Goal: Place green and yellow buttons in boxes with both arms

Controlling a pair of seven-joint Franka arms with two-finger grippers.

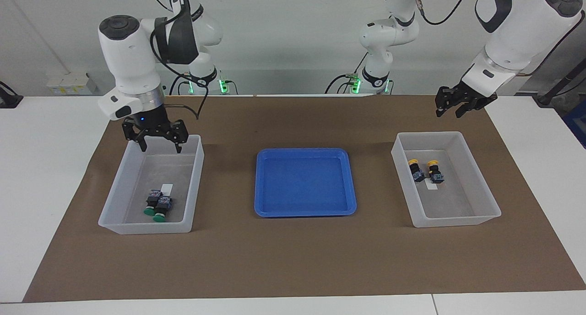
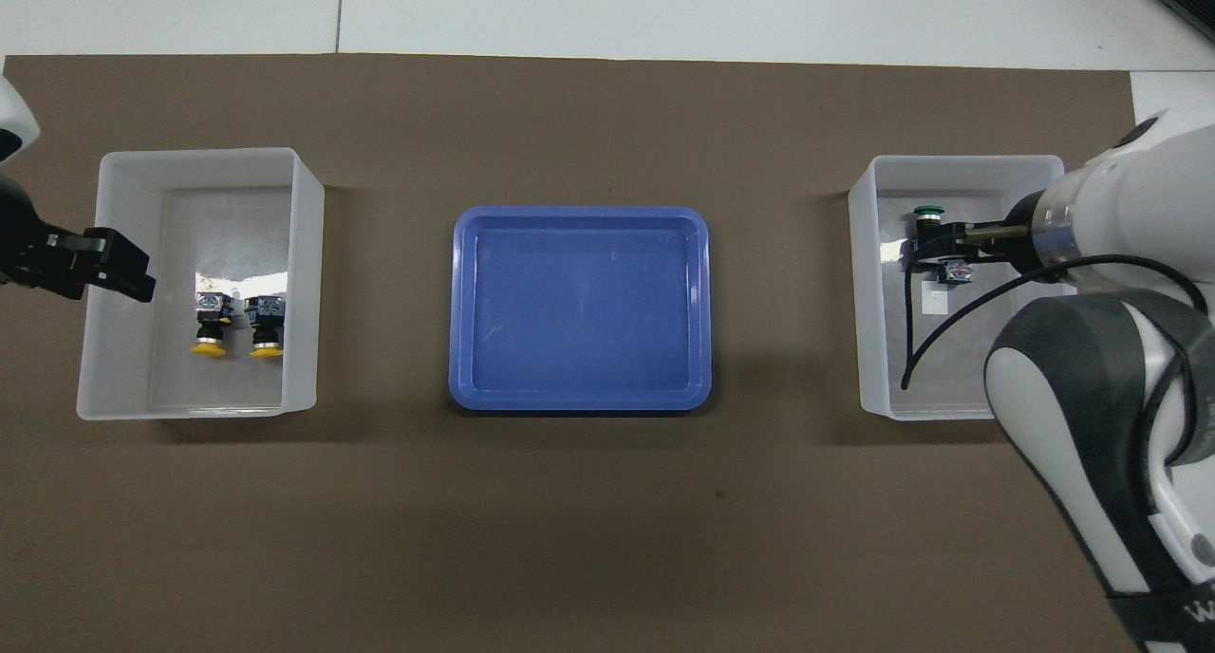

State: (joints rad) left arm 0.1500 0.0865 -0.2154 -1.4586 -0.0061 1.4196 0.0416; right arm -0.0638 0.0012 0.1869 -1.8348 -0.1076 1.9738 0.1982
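Toward the right arm's end of the desk, one box holds both green buttons, lying side by side and touching, caps pointing away from the robots, next to the white label. I see the right gripper raised over the inside of that box, jaws spread wide, holding nothing.

Toward the left arm's end, the second box holds both yellow buttons, lying just apart, caps toward the robots. I see the left gripper in the air over the outer side of that box, empty; fingers look partly parted, but I cannot tell their state for certain.

Blue tray sits between the boxes with nothing in it.

Judgement: all four buttons are sorted; the task looks essentially done.

Handling note: I judge the buttons light, rigid and not fragile. Round caps would let them roll or slip. If I must regrasp, I would close across the squarish black body, not the cap.
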